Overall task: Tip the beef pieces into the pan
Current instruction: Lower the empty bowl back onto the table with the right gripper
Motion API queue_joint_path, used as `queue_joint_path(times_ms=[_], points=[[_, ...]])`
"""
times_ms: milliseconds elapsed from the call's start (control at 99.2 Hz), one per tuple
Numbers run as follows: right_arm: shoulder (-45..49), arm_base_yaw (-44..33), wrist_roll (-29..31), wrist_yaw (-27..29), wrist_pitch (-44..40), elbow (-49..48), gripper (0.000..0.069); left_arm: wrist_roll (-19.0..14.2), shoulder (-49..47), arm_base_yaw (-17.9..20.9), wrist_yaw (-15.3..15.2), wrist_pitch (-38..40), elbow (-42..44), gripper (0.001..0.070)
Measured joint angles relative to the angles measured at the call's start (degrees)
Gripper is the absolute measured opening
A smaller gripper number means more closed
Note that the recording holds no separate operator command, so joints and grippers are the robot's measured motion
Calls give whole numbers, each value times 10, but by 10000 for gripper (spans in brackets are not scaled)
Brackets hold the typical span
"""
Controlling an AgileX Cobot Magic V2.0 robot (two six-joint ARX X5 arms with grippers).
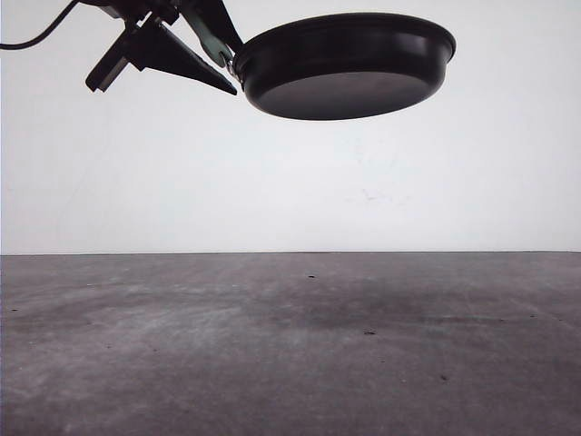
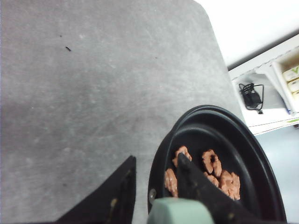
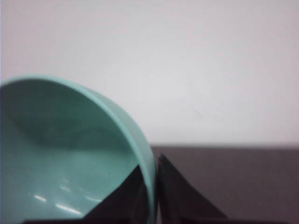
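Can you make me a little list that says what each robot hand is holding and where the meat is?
left gripper: shut on the pan's mint-green handle
pan: black, held up in the air above the grey table
beef pieces: inside the pan, near the handle side
right gripper: clamped on the rim of the teal bowl
bowl: looks empty inside

No legible text, seemingly.

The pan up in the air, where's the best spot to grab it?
By its short mint-green handle, coming from the handle end, as the left gripper does. The pan is round and wide, and beef pieces lie inside, so the rim suits poorly.
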Motion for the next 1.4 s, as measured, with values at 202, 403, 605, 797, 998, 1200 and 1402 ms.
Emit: queue_joint_path(times_ms=[202,403,605,797,998,1200,1402], points=[[7,-148,48,-137,-218,-11,14,10,0,20,-1,-8,0,129],[50,-261,82,-312,-255,-96,14,19,0,33,-2,-7,0,128],[115,-312,92,-368,-257,-148,14,26,0,40,-3,-9,0,128],[182,-313,92,-407,-248,-148,14,31,0,38,-3,-13,0,128],[254,-313,92,-425,-241,-148,16,31,0,38,-3,-13,0,128],[269,-316,92,-420,-230,-145,135,32,0,38,-3,-13,0,128],[248,-316,92,-458,-216,-131,471,35,0,38,-19,-13,0,128]])
